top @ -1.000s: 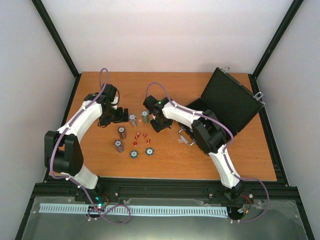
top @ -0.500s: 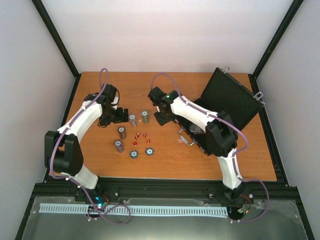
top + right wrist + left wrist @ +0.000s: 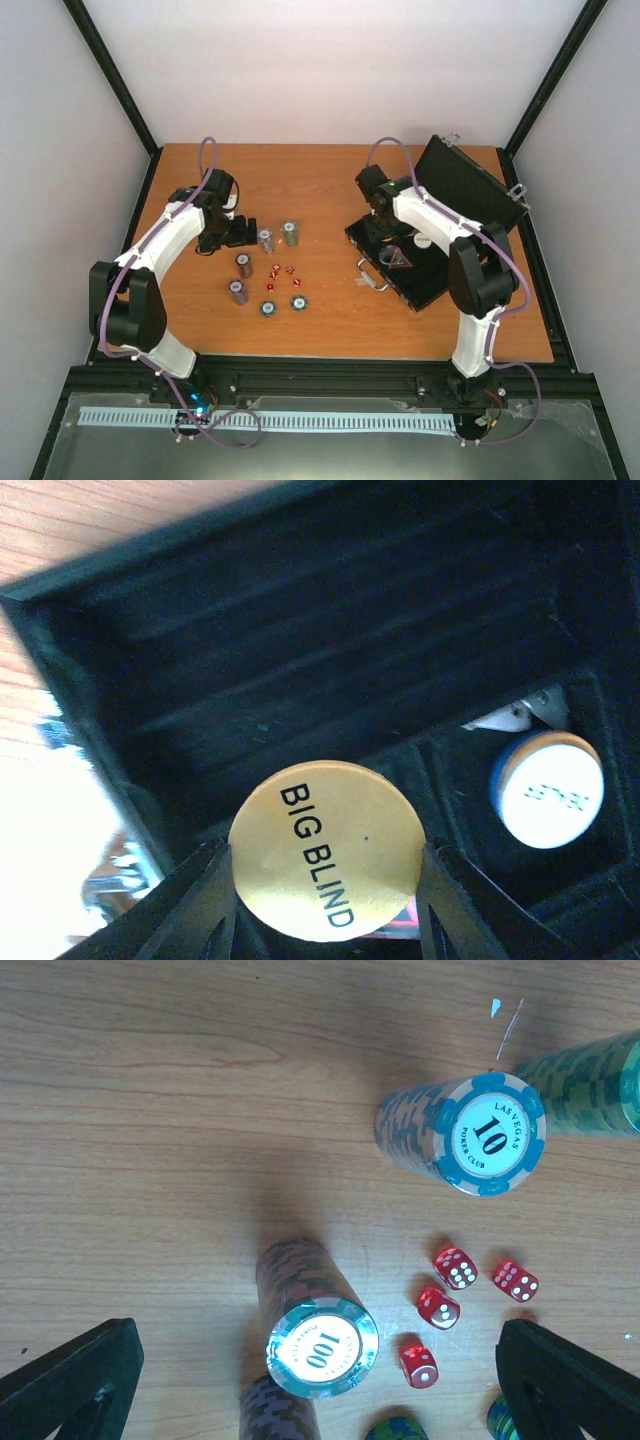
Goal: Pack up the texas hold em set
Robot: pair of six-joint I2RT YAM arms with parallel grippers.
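Observation:
The open black case (image 3: 432, 283) lies at the right of the table with its lid (image 3: 470, 195) raised. Over its tray hangs my right gripper (image 3: 383, 215) (image 3: 325, 880), shut on a yellow disc marked BIG BLIND (image 3: 325, 852). A white and blue disc (image 3: 547, 790) lies in a compartment of the case (image 3: 300, 630). Left of centre, my left gripper (image 3: 232, 232) (image 3: 320, 1390) is open above the chip stacks (image 3: 243, 265). A stack topped with a 100 chip (image 3: 322, 1348) stands between its fingers (image 3: 70, 1380). A 10 stack (image 3: 490, 1135) and several red dice (image 3: 455, 1267) (image 3: 280, 272) stand nearby.
Two more stacks (image 3: 265, 240) (image 3: 290, 233) stand by the left gripper. Two flat chips (image 3: 268, 308) (image 3: 298, 303) lie nearer the front. A green stack (image 3: 590, 1080) shows at the left wrist view's right edge. The case's silver handle (image 3: 372, 275) points toward the dice.
My right arm has swung from beside the chip stacks rightward to over the case tray, the disc still in its grip. The left arm has not moved.

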